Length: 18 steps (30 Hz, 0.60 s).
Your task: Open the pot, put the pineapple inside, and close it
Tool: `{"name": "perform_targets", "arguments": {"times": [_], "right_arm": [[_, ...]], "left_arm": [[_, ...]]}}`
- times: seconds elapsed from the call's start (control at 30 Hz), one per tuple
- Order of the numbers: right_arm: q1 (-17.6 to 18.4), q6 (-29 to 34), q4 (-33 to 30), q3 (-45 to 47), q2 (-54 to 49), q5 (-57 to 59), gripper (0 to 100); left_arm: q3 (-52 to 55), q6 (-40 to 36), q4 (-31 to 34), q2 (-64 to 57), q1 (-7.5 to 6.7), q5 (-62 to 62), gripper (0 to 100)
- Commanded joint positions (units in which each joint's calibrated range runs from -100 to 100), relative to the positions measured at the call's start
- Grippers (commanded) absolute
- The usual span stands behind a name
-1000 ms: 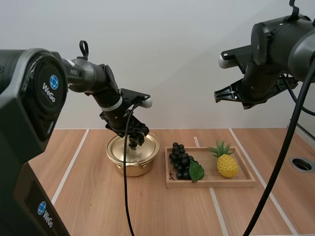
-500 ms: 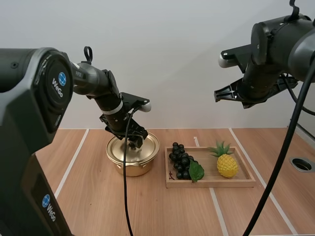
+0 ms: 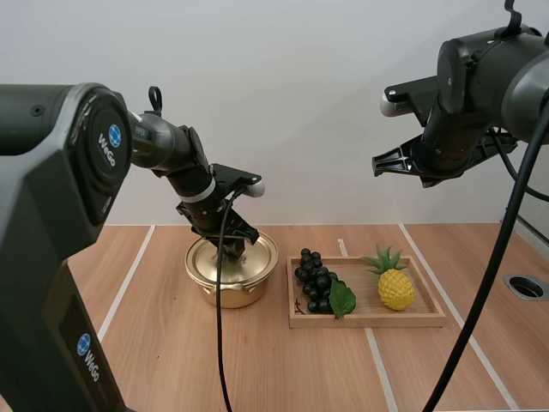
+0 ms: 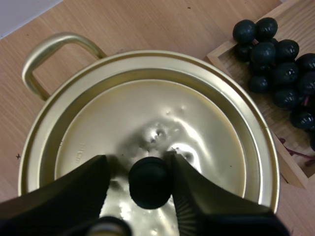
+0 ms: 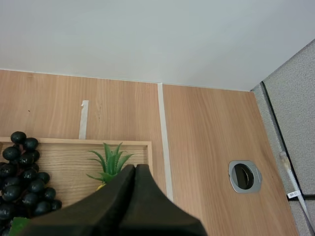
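Two left gripper [image 4: 137, 162] fingers [image 4: 78, 191] apart flanking round black knob [image 4: 149, 184], gold lid [image 4: 147, 105], right gripper [image 5: 134, 169] closed.

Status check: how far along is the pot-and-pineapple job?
Nothing finished: the lid sits on the pot. In hand: left gripper, fingers open, straddles the black knob. Left: lift lid, move pineapple from wooden tray into pot, reclose. Meanwhile the right gripper hangs shut above the tray.

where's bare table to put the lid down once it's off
Bare wood: left of the round gold pot, across the white tape line, and along the front. Crowded: the gap between pot and wooden tray, which holds black grapes and a yellow pineapple.
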Motion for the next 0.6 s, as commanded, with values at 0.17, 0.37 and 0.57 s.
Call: {"name": "perform_targets", "arguments": {"times": [0.17,0.37,0.57], "right_arm": [[-0.16,0.0,0.21,0.16,-0.18,-1.03,0],[-0.16,0.0,-1.37,0.16,-0.18,-1.03,0],[-0.16,0.49,-1.62,0.16,-0.18,2.52,0]], "left_arm": [[0.05,0.53,-1.05,0.62,-0.17,0.43,0],[-2.62,0.47,-0.95,-2.83,-0.17,1.18,0],[-7.17,0.42,-0.95,-12.28,-0.17,4.35,0]]}}
